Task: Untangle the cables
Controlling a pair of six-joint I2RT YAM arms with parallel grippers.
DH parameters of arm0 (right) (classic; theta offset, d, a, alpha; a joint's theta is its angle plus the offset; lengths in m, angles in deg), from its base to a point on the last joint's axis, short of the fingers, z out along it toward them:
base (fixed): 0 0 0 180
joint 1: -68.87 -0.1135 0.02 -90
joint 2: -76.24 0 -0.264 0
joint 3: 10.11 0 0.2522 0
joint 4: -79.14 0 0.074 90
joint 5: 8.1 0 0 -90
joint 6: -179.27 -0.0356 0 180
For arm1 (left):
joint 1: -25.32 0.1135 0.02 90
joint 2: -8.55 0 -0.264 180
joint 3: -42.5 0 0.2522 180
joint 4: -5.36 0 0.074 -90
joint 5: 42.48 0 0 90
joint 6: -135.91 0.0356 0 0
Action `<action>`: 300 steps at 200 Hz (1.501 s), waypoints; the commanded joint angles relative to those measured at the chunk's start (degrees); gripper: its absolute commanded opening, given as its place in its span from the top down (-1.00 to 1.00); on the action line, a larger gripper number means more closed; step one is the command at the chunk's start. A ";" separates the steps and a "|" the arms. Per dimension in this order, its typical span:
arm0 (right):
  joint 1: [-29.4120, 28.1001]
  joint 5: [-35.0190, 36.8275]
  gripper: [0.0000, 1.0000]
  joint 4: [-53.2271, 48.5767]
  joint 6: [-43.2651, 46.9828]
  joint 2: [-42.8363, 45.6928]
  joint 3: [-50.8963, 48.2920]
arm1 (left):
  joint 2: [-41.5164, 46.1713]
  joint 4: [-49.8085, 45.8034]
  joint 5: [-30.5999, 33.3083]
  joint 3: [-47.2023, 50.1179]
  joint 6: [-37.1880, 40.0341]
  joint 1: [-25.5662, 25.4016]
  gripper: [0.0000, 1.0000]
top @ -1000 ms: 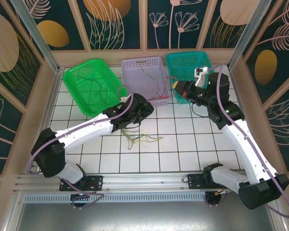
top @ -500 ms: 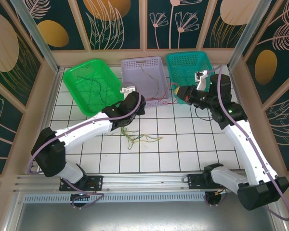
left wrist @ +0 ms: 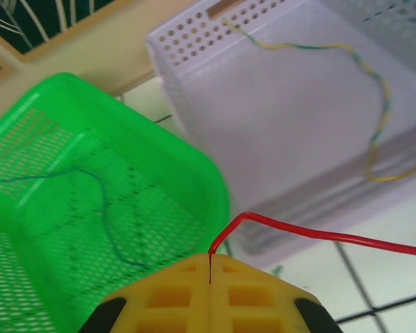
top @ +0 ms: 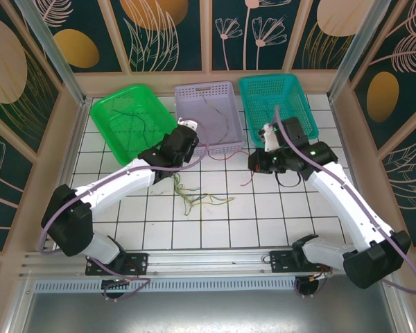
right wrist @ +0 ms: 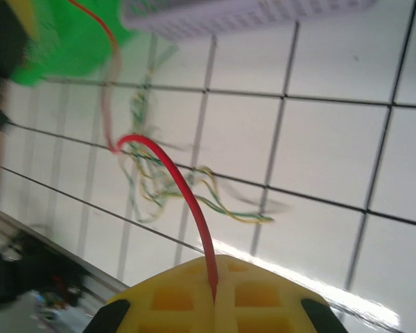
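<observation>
A thin red cable (top: 227,154) runs between my two grippers above the tiles. My left gripper (top: 186,137) hovers between the green basket and the purple basket. Its yellow jaws (left wrist: 209,269) are shut on one end of the red cable (left wrist: 298,229). My right gripper (top: 253,164) is held high over the tiles in front of the teal basket. It is shut (right wrist: 213,286) on the other end of the red cable (right wrist: 184,191). A loose tangle of yellow-green cables (top: 197,198) lies on the table between the arms, and the right wrist view catches the tangle (right wrist: 159,187) blurred.
Three baskets line the back: a green basket (top: 125,118) holding a dark thin cable (left wrist: 104,208), a purple basket (top: 208,104) holding a yellow-green cable (left wrist: 381,104), and a teal basket (top: 274,94). A black cable (top: 288,182) hangs in a loop from the right arm.
The right gripper has dropped from the teal basket's front toward the tiles. The left gripper has moved back and left toward the baskets. The right kept hold of the red cable, and the left has just closed on it.
</observation>
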 commanded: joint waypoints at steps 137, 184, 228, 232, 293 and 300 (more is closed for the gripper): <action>-13.33 11.72 1.00 -8.79 4.50 -8.11 3.91 | -1.46 -0.08 3.38 -3.39 23.59 8.15 1.00; -5.18 -0.80 1.00 -3.66 0.53 -7.00 7.91 | 0.36 -13.76 -12.78 -14.01 -5.51 8.17 -0.08; -3.15 -0.63 1.00 3.84 -8.34 -4.15 -0.28 | -0.22 -19.54 -26.86 -15.85 -31.23 8.19 -0.21; -3.17 -0.49 1.00 4.40 -9.13 -3.79 -1.46 | -0.19 -19.05 -28.77 -15.48 -33.10 8.21 -0.20; -1.03 6.12 1.00 7.40 -15.57 2.40 -13.30 | 5.21 -2.87 -39.10 -0.64 -73.85 4.21 0.13; -0.95 6.76 1.00 7.60 -16.42 3.39 -13.55 | 5.38 -0.28 -38.86 1.05 -78.54 2.66 0.14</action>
